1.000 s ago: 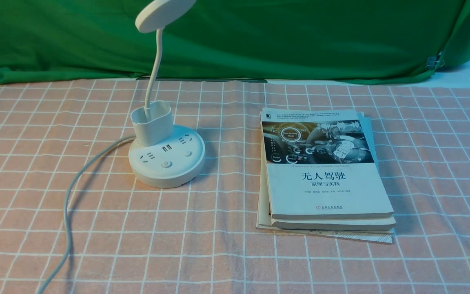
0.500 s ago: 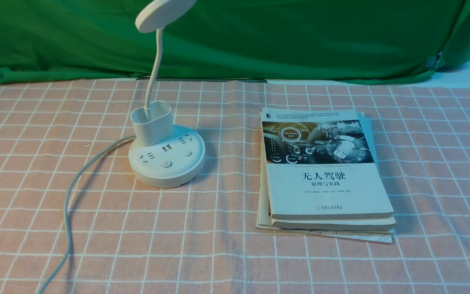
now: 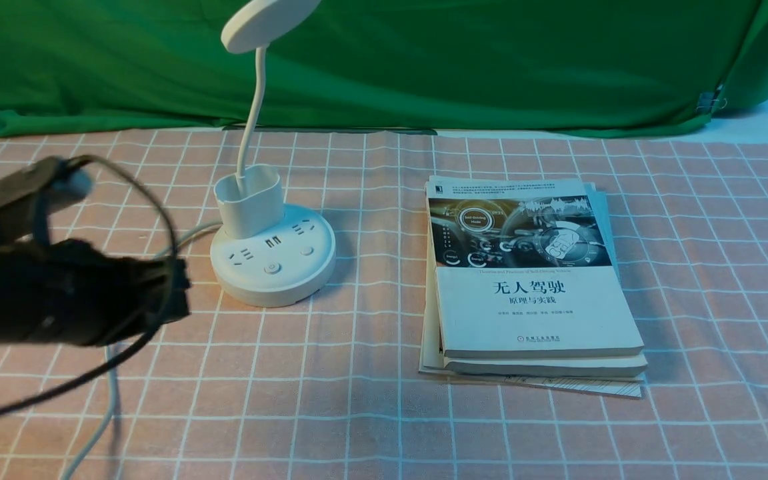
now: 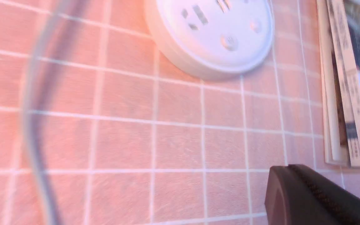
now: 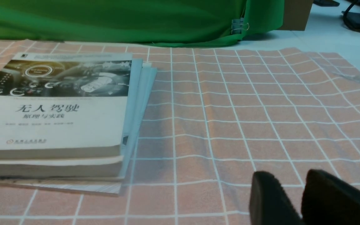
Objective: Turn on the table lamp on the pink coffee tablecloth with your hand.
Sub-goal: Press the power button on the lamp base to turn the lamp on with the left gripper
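Hand (image 3: 172, 293), blurred, its finger spacing impossible to tell, is pictured over the pink coffee tablecloth (image 3: 704, 280) near the left edge, beside the table lamp (image 3: 272, 263).

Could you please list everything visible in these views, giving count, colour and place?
white table lamp with round base and disc head: one, white, left of centre on the cloth
grey power cord: one, grey, from the lamp's base to the near left edge
stack of paperback books: one stack, white covers with a dark picture, right of the lamp
salmon-pink grid tablecloth: one, pink with white lines, under everything
green backdrop cloth: one, green, along the far edge
small clip: one, pale, at the backdrop's right end
left hand: one, black, blurred, left of the lamp's base
right hand: one, black, right of the books
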